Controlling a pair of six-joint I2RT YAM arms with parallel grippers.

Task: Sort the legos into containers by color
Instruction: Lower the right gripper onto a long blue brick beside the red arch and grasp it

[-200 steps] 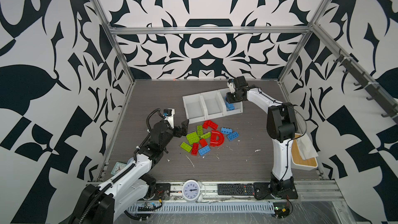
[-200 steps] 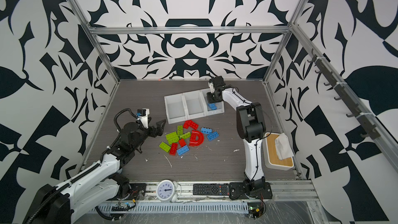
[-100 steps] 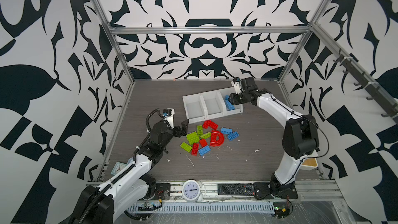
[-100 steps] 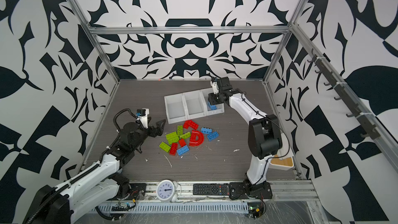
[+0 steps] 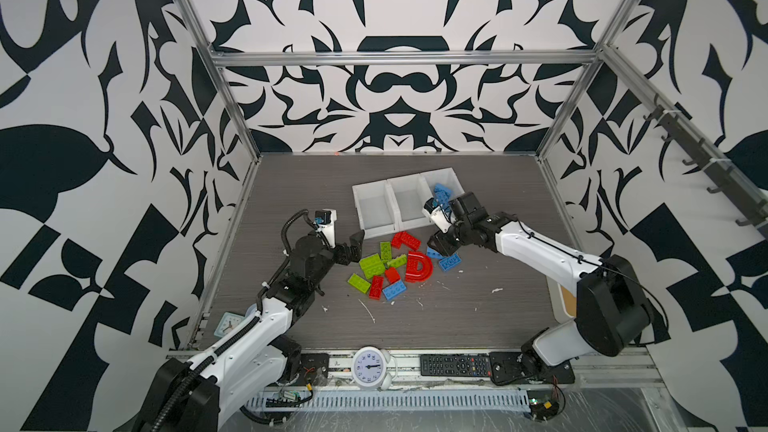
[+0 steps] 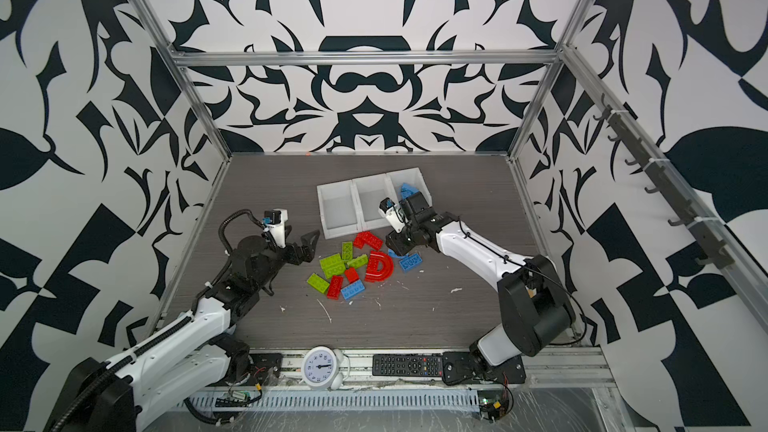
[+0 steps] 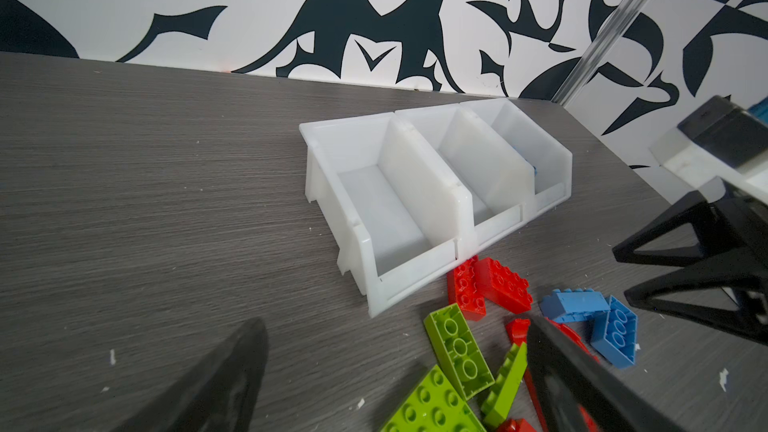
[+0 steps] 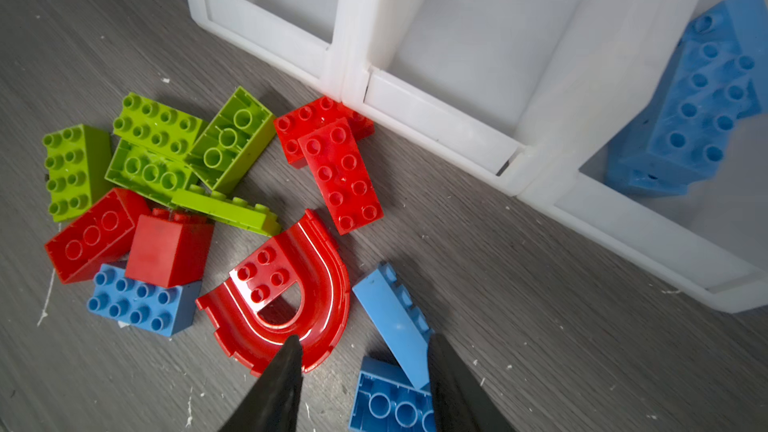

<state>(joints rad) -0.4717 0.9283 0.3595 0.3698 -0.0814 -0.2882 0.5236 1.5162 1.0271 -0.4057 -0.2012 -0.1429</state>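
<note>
Right wrist shows blue lego (image 8: 390, 317) ahead of right gripper (image 8: 365, 351).

Red, green, blue legos (image 5: 371, 264) heaped, before three joined white containers (image 5: 392, 205) (one holds blue)

Counter (image 7: 166, 184): matt grey wood-grain surface, finely ridged.
Containers (image 7: 419, 184): smooth, translucent white plastic, slight sheen.
Legos (image 8: 158, 130): hard moulded plastic; red arch (image 8: 328, 284) high-gloss, blue brick (image 8: 698, 110) in the end container scuffed and dull.
Right tool (image 8: 365, 340) fingers (image 8: 274, 392): matt black plastic.
Frame rails (image 5: 399, 58): brushed metal, satin.
</note>
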